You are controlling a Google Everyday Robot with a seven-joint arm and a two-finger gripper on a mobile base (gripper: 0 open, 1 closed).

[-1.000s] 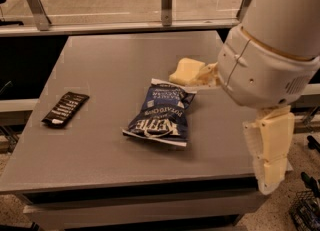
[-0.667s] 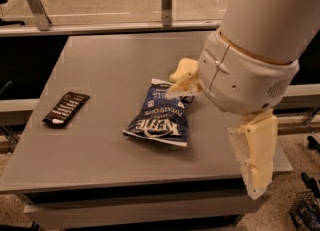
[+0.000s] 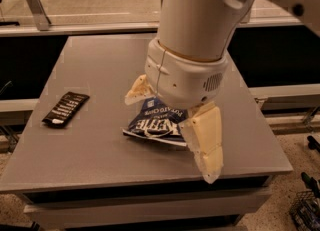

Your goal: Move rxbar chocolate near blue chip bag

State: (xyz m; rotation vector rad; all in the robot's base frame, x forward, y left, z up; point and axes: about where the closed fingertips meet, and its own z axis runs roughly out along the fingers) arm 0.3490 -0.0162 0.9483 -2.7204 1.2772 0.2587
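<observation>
Rxbar (image 3: 66, 108): I see it lying flat near the table's left edge, black wrapper, long side angled, nothing touching it.
Chip bag (image 3: 150, 125): it lies near the middle of the table, well apart from the rxbar, and my arm hides its upper right part.
Gripper (image 3: 170, 139): I have it over the chip bag, far from the rxbar.
Pincer state: released. One pale finger (image 3: 206, 145) points down at the bag's right end, the other sits at its upper left corner, holding nothing.
Table (image 3: 100, 65): grey, flat top.
</observation>
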